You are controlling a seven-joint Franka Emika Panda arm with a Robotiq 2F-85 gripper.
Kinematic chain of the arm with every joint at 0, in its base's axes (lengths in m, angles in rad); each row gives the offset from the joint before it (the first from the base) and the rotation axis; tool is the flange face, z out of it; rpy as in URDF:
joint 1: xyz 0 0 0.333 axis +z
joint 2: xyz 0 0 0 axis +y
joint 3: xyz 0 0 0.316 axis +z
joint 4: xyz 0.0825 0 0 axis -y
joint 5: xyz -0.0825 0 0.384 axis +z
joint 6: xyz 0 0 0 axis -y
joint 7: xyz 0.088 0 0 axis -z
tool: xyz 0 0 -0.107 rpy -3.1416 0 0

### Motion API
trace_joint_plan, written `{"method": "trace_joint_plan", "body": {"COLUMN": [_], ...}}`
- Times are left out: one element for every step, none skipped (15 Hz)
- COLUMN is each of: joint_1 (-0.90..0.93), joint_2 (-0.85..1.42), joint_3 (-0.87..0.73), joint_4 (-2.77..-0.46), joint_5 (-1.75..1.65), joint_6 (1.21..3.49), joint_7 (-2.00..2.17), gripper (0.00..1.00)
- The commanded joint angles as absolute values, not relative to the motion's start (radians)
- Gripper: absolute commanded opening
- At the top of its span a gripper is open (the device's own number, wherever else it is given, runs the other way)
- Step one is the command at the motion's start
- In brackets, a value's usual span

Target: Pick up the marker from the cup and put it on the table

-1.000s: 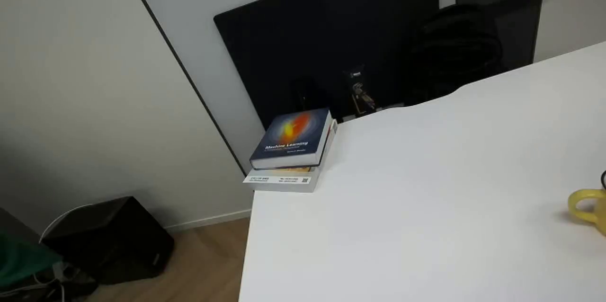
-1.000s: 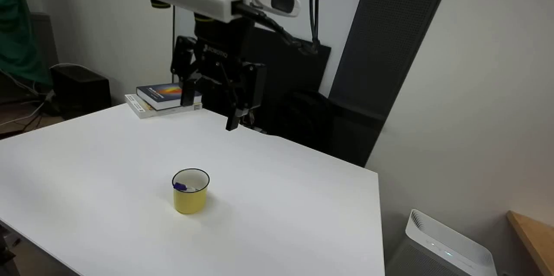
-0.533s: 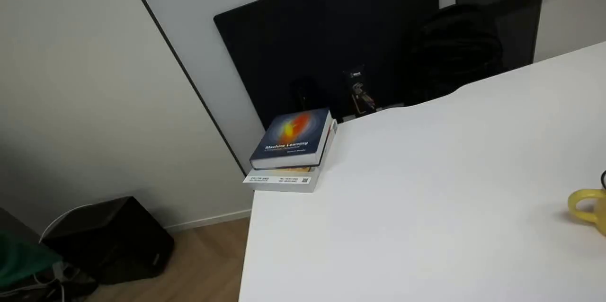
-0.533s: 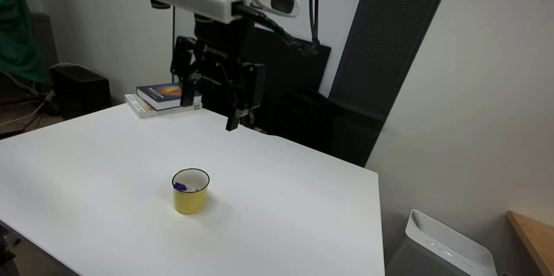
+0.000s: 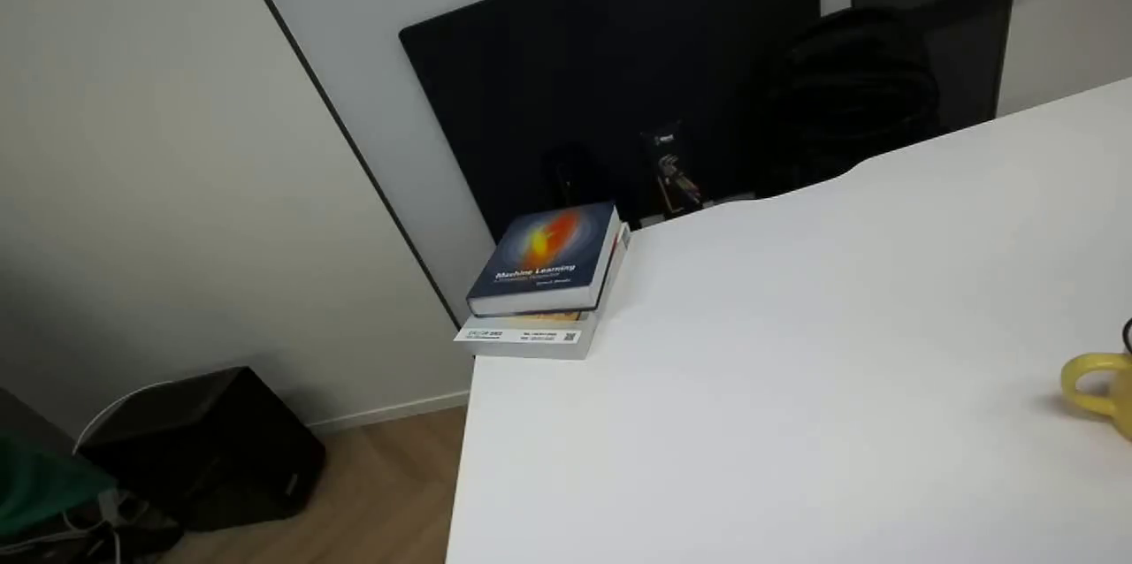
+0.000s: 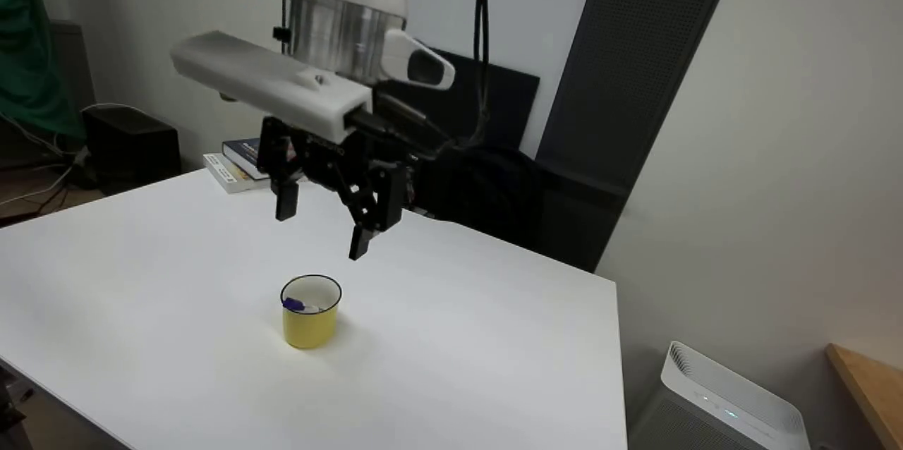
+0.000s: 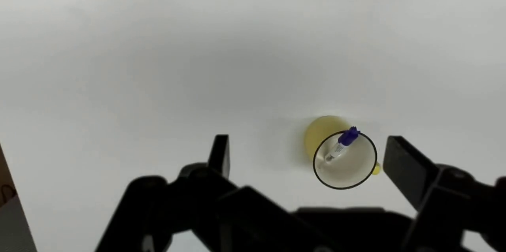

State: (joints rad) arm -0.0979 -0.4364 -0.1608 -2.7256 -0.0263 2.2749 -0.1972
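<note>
A navy hardback [image 5: 546,256] lettered "Machine Learning" tops a paler, QR-labelled volume [image 5: 526,347] at a corner of the smooth white table [image 6: 480,351]. The purple-capped marker [image 7: 341,145], its barrel print too small to read, leans inside the yellow, black-rimmed mug [image 6: 309,330]; over the table hangs the Robotiq gripper [image 6: 322,226], fingers spread wide.
</note>
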Motion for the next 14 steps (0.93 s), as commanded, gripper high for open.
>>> {"method": "trace_joint_plan", "body": {"joint_1": [-0.062,-0.058,-0.057,-0.057,-0.056,-0.055,-0.049,-0.046,-0.036,-0.030,-0.025,-0.026,-0.028,-0.033], "joint_2": [-0.370,-0.350,-0.333,-0.320,-0.304,-0.286,-0.261,-0.237,-0.210,-0.181,-0.148,-0.120,-0.085,-0.049], "joint_3": [-0.203,-0.211,-0.217,-0.217,-0.217,-0.217,-0.220,-0.221,-0.231,-0.237,-0.240,-0.238,-0.232,-0.224], "joint_4": [-2.737,-2.737,-2.742,-2.756,-2.764,-2.771,-2.771,-2.767,-2.755,-2.736,-2.708,-2.683,-2.646,-2.606], "joint_5": [0.057,0.081,0.099,0.107,0.117,0.126,0.141,0.158,0.194,0.229,0.263,0.287,0.308,0.324], "joint_6": [2.295,2.304,2.329,2.376,2.407,2.433,2.437,2.445,2.433,2.412,2.379,2.354,2.321,2.281], "joint_7": [-0.292,-0.319,-0.344,-0.366,-0.384,-0.400,-0.423,-0.436,-0.476,-0.509,-0.543,-0.564,-0.579,-0.590], "gripper": [1.00,1.00,1.00,1.00,1.00,1.00,1.00,1.00,1.00,1.00,1.00,1.00,1.00,1.00]}}
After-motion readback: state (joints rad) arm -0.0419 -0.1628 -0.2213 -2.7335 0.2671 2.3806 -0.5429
